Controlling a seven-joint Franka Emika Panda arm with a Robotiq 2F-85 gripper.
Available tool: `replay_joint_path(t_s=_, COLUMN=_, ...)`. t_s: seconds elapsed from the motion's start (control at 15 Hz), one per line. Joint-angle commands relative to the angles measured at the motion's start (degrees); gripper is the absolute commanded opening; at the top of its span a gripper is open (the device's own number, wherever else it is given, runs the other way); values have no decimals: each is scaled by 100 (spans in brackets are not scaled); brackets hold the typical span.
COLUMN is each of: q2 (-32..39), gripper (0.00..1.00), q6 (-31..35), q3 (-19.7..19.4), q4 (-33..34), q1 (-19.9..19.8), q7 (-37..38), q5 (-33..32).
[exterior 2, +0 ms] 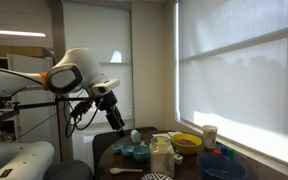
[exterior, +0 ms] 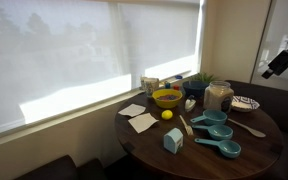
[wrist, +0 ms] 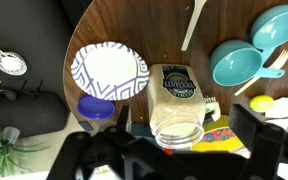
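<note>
**Round dark table by the blinds, gripper high to the side of the jar**

Drawn white roller blinds [exterior: 84,60] fill the window behind a round dark wooden table [exterior: 259,145] crowded with kitchenware; the black two-finger gripper [exterior 2: 119,122] hangs in the air above the table's edge, touching nothing; in the wrist view its fingers [wrist: 262,140] stand wide apart with nothing clamped between them.

Nearest below it is the clear glass jar with a printed label [wrist: 179,100]; it stands upright on the table, well inside the rim, and in the wrist view it sits between the two spread fingers but well beneath them.

Just beside the jar lies a white paper plate with a blue wavy pattern [wrist: 109,72]; on the jar's other side are teal plastic measuring cups [wrist: 239,62], lying close together; a pale wooden spoon [wrist: 194,25] lies beyond the jar, near the cups.

Farther across the table, in an exterior view, a yellow bowl [exterior: 167,97] stands near the window; a small yellow lemon [exterior: 167,114] rests just beside it, and white paper napkins [exterior: 139,120] lie flat near the edge.
</note>
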Motion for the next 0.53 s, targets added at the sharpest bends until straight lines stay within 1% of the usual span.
replay_joint_path(t_s=0.0, q2=-156, gripper=100, q6=97, q3=83, q4=113, q1=-56, q7=205, q5=9)
replay_joint_path(t_s=0.13, q2=-214, gripper=100, q6=222, q3=107, q4=126, q1=-49, q7=275, q5=36)
replay_joint_path(t_s=0.27, q2=-332, gripper=100, q6=608, q3=68, q4=69, q1=-85, q7=633, q5=291)
replay_joint_path(t_s=0.33, q2=-185, gripper=100, q6=356, q3=38, q4=110, q1=-23, q7=332, q5=94)
replay_joint_path(t_s=0.47, q2=-224, gripper=100, q6=511, q3=47, q4=110, q1=-40, q7=488, q5=165)
